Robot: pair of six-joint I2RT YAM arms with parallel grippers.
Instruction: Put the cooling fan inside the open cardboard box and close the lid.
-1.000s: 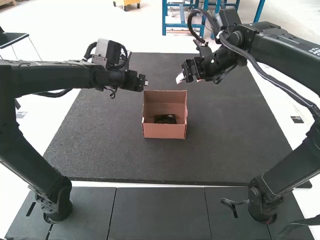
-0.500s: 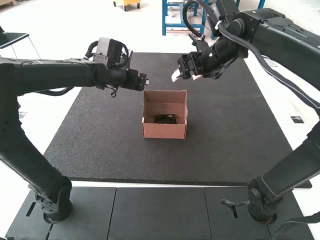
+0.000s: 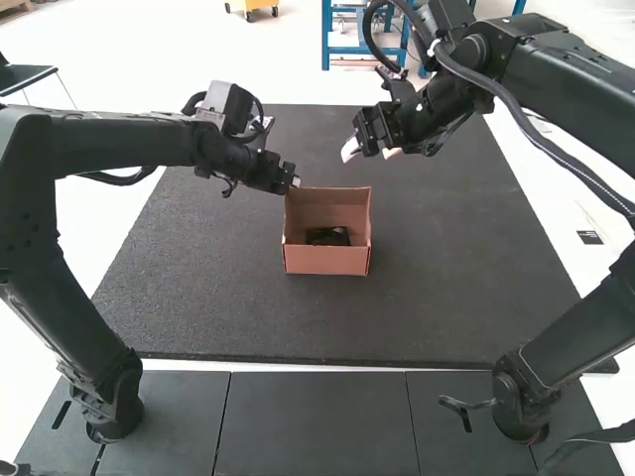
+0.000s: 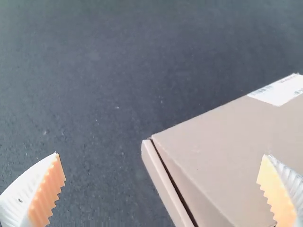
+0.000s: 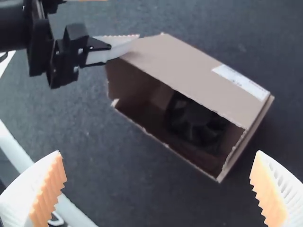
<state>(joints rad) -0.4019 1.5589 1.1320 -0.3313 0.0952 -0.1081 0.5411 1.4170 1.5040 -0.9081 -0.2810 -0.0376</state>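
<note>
The left gripper point(image 3: 289, 180) sits at the upper left corner of the cardboard box point(image 3: 326, 261). Its ribbed fingers point(image 4: 45, 189) are spread wide and hold nothing. In the left wrist view the box corner lies between them, and in the right wrist view one white finger appears to rest right at the free edge of the lid point(image 5: 189, 71). I cannot tell for certain whether it is touching.

The box stands in the middle of the black mat point(image 3: 189, 288) with its top open and the lid flap raised along the far side. The cooling fan point(image 3: 327, 236) lies inside on the box floor, a dark round shape against the brown card (clearest in the right wrist view, through the opening). The first half of the task therefore looks finished.

The right gripper point(image 3: 367, 151) hangs in the air beyond the box and a little to its right, well above the lid. Its orange-padded fingers point(image 5: 46, 187) are wide apart and empty.

What remains is the closing. The lid has not yet been folded down over the opening, and neither arm has a grip on it. My judgement is that the left gripper is placed to start tipping the flap forward.
</note>
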